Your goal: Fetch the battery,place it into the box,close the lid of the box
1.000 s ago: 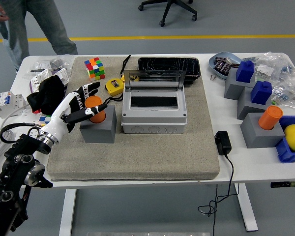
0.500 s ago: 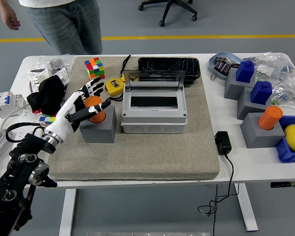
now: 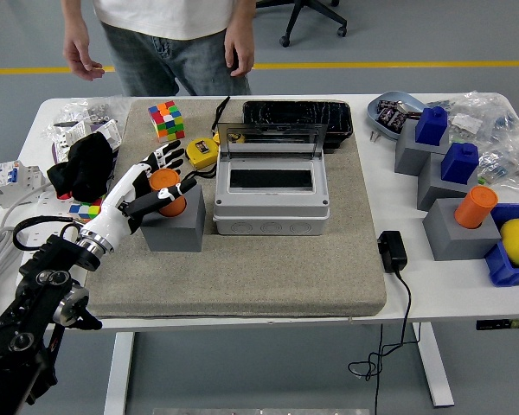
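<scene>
The robot's left arm point(image 3: 36, 303) is built of black, rounded joint housings with metallic circular caps, and a thin black cable loops beside its forearm. A silver ring joins the wrist to a white shell. The left hand point(image 3: 147, 184) is white on the back, with five black fingers banded in white at the knuckles. The person point(image 3: 169, 39) wears a white shirt and blue-grey jeans.

My left hand point(image 3: 147, 186) has glossy white plastic shells; the battery point(image 3: 167, 191) looks smooth orange plastic, its block point(image 3: 173, 226) matt grey, the mat point(image 3: 268, 268) rough felt.
</scene>
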Motion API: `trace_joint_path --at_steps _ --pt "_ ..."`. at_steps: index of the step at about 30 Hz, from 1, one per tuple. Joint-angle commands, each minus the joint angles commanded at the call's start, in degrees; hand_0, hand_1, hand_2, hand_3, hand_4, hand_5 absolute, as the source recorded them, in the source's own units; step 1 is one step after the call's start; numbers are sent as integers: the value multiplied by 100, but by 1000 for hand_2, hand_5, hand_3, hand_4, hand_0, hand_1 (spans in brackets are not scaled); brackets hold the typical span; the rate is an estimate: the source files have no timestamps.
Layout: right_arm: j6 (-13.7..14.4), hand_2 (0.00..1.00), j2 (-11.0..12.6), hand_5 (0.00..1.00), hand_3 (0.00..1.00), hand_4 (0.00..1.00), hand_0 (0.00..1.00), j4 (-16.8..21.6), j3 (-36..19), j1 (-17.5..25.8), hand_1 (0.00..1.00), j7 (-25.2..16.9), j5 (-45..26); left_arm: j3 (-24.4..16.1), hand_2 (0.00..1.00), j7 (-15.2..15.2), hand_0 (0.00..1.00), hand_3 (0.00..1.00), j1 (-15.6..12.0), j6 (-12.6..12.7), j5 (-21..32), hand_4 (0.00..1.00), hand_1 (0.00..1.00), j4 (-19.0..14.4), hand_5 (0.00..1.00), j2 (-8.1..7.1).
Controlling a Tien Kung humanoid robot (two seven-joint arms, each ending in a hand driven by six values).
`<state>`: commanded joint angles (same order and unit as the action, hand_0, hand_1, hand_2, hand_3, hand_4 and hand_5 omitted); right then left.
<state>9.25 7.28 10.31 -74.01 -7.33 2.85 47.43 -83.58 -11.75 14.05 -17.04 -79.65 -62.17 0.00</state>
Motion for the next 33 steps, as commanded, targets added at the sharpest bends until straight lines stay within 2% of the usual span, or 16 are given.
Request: trace_joint_path --at_steps 2,3,8,9,14,15,26,27,32,33 --pt "0 809 -1 998 833 998 844 0 11 -2 832 -5 -12 7 937 -3 910 943 2 53 -36 998 954 5 269 0" --pt "0 809 -1 998 832 998 844 0 12 -3 832 -6 -14 9 900 -3 893 913 3 63 -44 998 924 6 193 0" --pt "4 809 7 998 832 998 844 0 4 -12 832 -3 -10 38 900 -45 893 913 20 307 -178 998 924 18 193 0" --pt "5 809 9 998 832 998 844 0 2 -12 831 0 -7 46 828 -52 823 857 24 355 -194 998 864 23 85 0" --pt "6 809 9 998 832 998 844 0 -13 -11 831 1 4 108 828 -71 823 857 38 567 -284 998 864 60 85 0" --pt "6 809 8 998 832 998 844 0 -9 -11 831 0 1 119 773 -73 775 823 38 588 -288 998 822 67 68 0" --pt "12 809 14 998 832 998 844 0 14 -8 831 3 -6 262 762 -111 765 806 54 791 -171 998 814 136 56 0" --pt "13 809 15 998 832 998 844 0 14 -8 831 4 -4 266 714 -114 739 752 54 804 -158 998 791 138 56 0" --pt "10 809 13 998 832 998 844 0 17 2 831 6 -2 332 714 -142 739 752 54 916 -44 998 791 145 56 0" --pt "11 809 13 998 832 998 844 0 18 3 831 6 -3 348 680 -146 698 711 54 936 -15 998 747 150 58 0"
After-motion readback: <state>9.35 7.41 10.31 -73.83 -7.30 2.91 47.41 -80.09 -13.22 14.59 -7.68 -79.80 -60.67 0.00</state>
